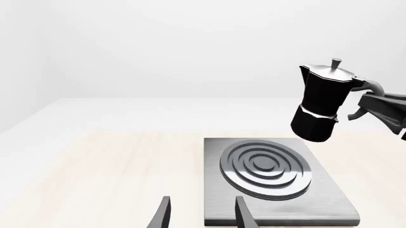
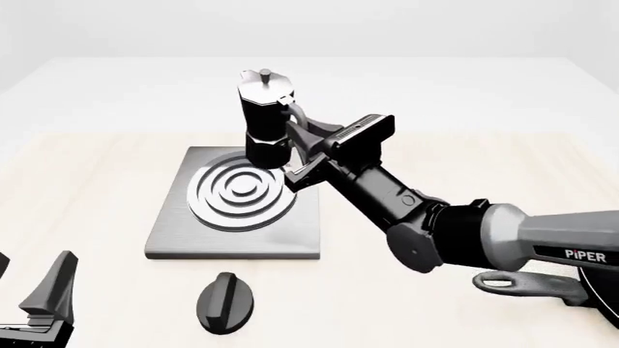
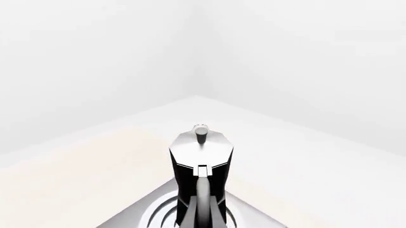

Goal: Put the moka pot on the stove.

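Observation:
The moka pot point(image 2: 262, 116), black with a silver lid and knob, hangs in the air, slightly tilted, over the far right part of the stove point(image 2: 193, 232). My right gripper point(image 2: 304, 151) is shut on its curved side handle. The stove is a flat grey slab with concentric rings. In the left wrist view the moka pot point(image 1: 322, 102) is clearly above the stove point(image 1: 330, 199), with my right gripper point(image 1: 374, 102) on its handle. The right wrist view shows the moka pot point(image 3: 201, 159) from behind, with the stove rings point(image 3: 159, 216) below it. My left gripper point(image 1: 203, 216) is open and empty, near the stove's front edge.
A small black oval knob point(image 2: 225, 301) lies on the wooden table point(image 2: 87, 188) just in front of the stove. My left gripper point(image 2: 43, 297) sits low at the front left corner of the front view. My right arm point(image 2: 464, 232) reaches in from the right.

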Robot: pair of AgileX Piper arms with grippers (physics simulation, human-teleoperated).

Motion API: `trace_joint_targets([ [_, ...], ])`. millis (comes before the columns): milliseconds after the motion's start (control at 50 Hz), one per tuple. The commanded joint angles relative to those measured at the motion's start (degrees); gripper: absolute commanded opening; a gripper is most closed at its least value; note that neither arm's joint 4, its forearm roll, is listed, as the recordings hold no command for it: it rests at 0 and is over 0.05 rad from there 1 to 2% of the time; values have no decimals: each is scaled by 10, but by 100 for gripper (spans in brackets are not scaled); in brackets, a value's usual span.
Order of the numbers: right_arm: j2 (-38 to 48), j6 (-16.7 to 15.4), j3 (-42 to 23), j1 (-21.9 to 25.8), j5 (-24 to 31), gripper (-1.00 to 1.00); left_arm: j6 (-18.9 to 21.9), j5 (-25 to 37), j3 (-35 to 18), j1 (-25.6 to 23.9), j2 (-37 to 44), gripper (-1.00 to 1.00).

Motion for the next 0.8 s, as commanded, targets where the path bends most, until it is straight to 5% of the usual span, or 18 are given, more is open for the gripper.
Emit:
trace_joint_targets([
  [20,31,8,-32,2,-14,-100,0,0,0,0,0,100],
  [800,198,18,-168,-4,-22,-100,0,0,0,0,0,100],
])
